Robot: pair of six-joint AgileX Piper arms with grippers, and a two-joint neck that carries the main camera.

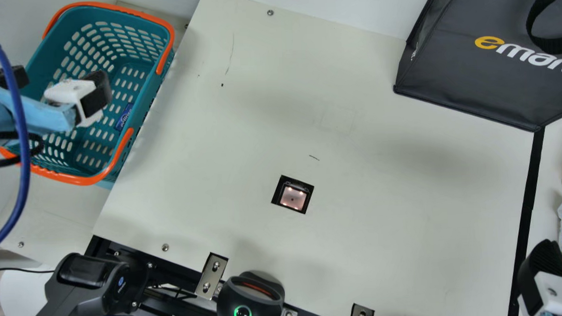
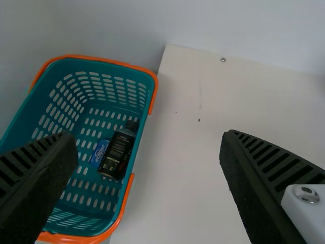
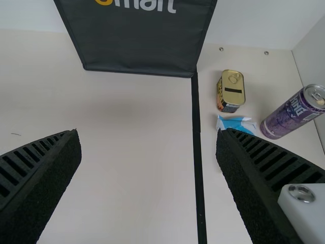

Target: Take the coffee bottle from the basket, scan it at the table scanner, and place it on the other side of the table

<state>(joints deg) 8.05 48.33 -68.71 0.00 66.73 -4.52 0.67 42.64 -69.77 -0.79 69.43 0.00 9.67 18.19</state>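
Note:
In the main view my left gripper (image 1: pixel 56 86) is over the left part of the basket (image 1: pixel 143 88), its fingers wide apart. The left wrist view has the dark coffee bottle (image 2: pixel 118 152) lying in the basket (image 2: pixel 133 195), against a small blue item; my left gripper (image 2: pixel 150 152) stands open, nothing between its fingers. The table scanner (image 1: pixel 293 197) is set into the table in the main view. At that view's lower right is my right gripper (image 1: pixel 542 266); in the right wrist view the same gripper (image 3: pixel 148 147) is open and holds nothing.
A black bag (image 1: pixel 470 76) stands at the back right. Past the black tape line (image 3: pixel 197 152) are a can of Spam (image 3: pixel 231 91), a blue-white packet (image 3: pixel 237 124) and a purple can (image 3: pixel 293 113). A handheld scanner (image 1: pixel 93 281) and a round device (image 1: pixel 251 297) sit at the front edge.

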